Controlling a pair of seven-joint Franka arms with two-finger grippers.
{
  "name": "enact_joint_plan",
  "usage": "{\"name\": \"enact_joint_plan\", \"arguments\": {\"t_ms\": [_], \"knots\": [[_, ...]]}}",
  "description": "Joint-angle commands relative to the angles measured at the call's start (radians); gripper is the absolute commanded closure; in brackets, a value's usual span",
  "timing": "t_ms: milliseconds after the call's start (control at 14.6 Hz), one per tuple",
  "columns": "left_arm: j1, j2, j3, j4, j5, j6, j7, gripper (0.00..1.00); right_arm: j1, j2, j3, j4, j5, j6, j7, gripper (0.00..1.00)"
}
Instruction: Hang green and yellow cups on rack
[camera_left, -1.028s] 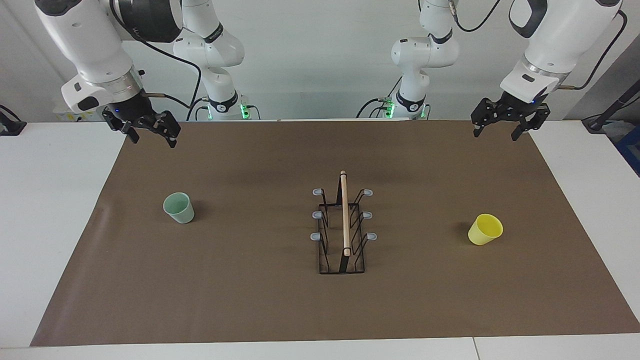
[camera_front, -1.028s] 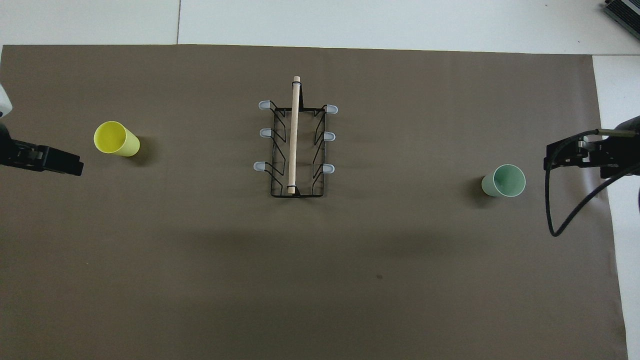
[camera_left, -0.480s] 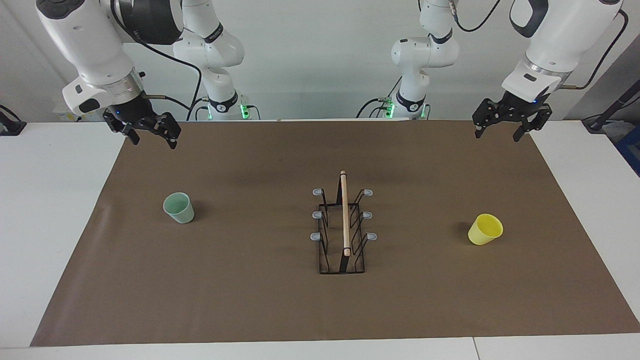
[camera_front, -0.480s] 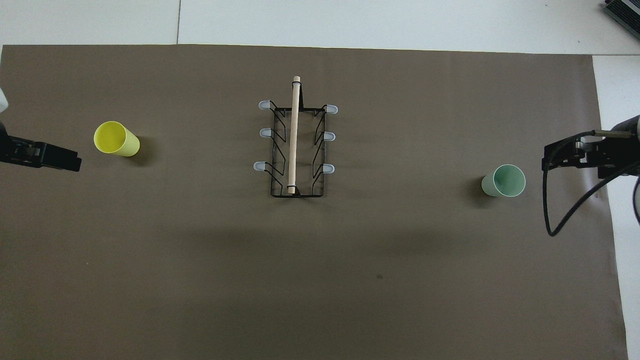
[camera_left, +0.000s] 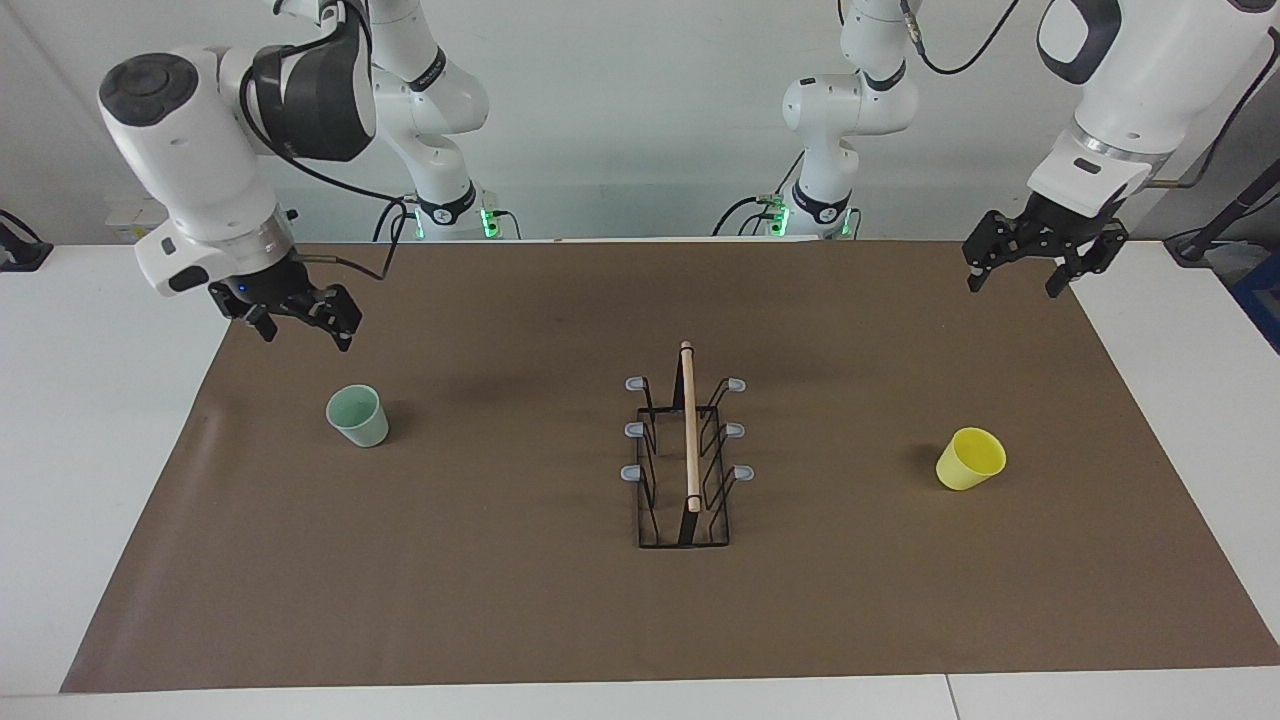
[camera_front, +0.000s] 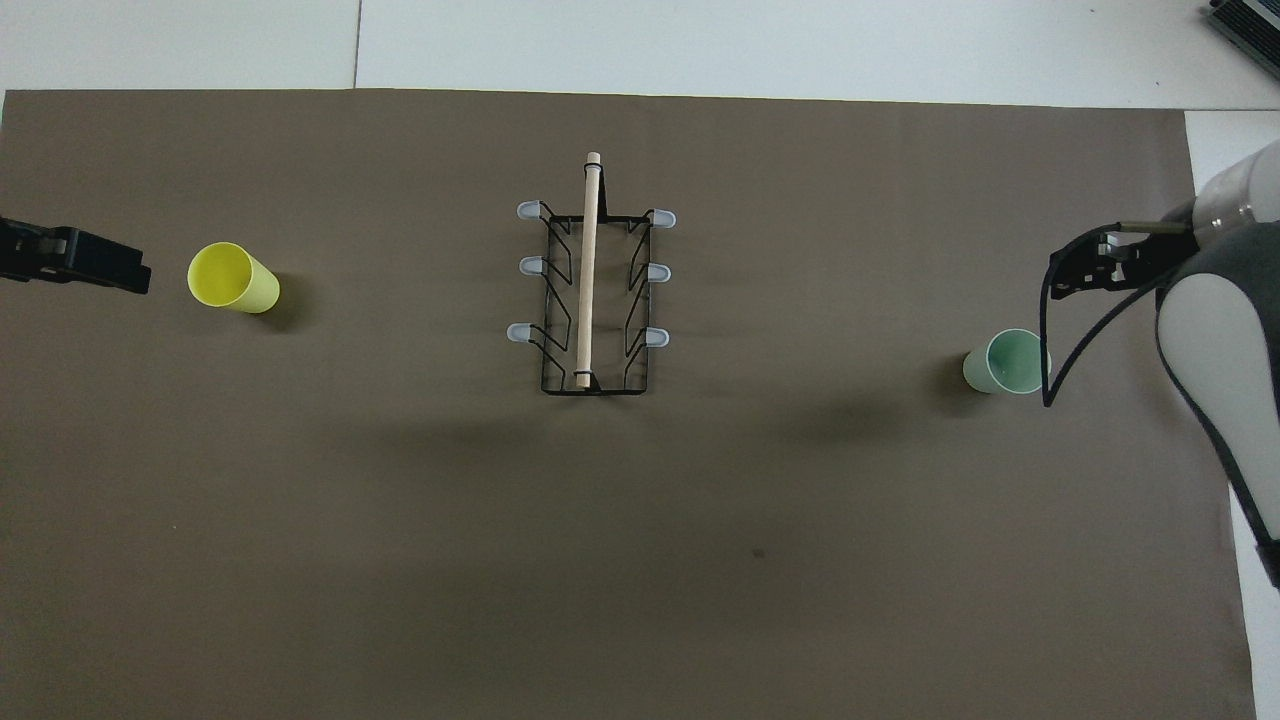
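Your right gripper (camera_left: 301, 330) hangs open and empty above the mat near the green cup (camera_left: 357, 416); your left gripper (camera_left: 1014, 273) likewise, well apart from the yellow cup (camera_left: 970, 458).

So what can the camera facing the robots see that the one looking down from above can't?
Only the facing view shows the arms' tall white bodies and bases, and the wall at the robots' end.

Only the overhead view shows a grey device at the table's corner and looks straight down the rack's wooden handle.

Both show the brown mat, the rack mid-table with bare pegs, the green cup and the yellow cup, each standing alone.
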Motion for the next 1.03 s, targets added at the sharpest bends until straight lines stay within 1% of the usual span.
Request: {"name": "enact_joint_plan", "arguments": {"t_ms": [0, 69, 206, 274, 411, 617, 685, 754, 823, 960], "knots": [[0.007, 0.259, 0.004, 0.337, -0.002, -0.122, -0.06, 0.0, 0.011, 0.173, 0.009, 0.146, -0.031, 0.029, -0.019, 0.0], [0.007, 0.299, 0.006, 0.383, -0.004, -0.122, -0.073, 0.0, 0.018, 0.189, 0.009, 0.143, -0.031, 0.034, -0.022, 0.0], [0.008, 0.362, 0.018, 0.431, -0.005, -0.098, -0.126, 0.0, 0.037, 0.213, 0.009, 0.126, -0.044, 0.023, -0.117, 0.0], [0.011, 0.391, 0.021, 0.453, -0.007, -0.078, -0.157, 0.0, 0.05, 0.227, 0.009, 0.125, -0.071, 0.017, -0.137, 0.0], [0.056, 0.422, 0.021, 0.456, -0.054, -0.046, -0.258, 0.0, 0.079, 0.238, 0.009, 0.084, -0.117, 0.005, -0.217, 0.0], [0.093, 0.47, 0.021, 0.457, -0.126, -0.023, -0.492, 0.0, 0.157, 0.246, 0.01, -0.042, -0.331, 0.026, -0.373, 0.0], [0.113, 0.491, 0.019, 0.462, -0.154, -0.02, -0.546, 0.0, 0.166, 0.239, 0.01, -0.08, -0.385, 0.031, -0.465, 0.0], [0.129, 0.507, 0.019, 0.463, -0.181, -0.016, -0.571, 0.0, 0.169, 0.23, 0.01, -0.116, -0.408, 0.066, -0.557, 0.0], [0.134, 0.529, 0.021, 0.465, -0.2, 0.0, -0.643, 0.0, 0.169, 0.227, 0.01, -0.146, -0.432, 0.1, -0.62, 0.0], [0.169, 0.566, 0.018, 0.465, -0.24, 0.028, -0.785, 0.0, 0.179, 0.227, 0.016, -0.186, -0.526, 0.117, -0.699, 0.0]]}}
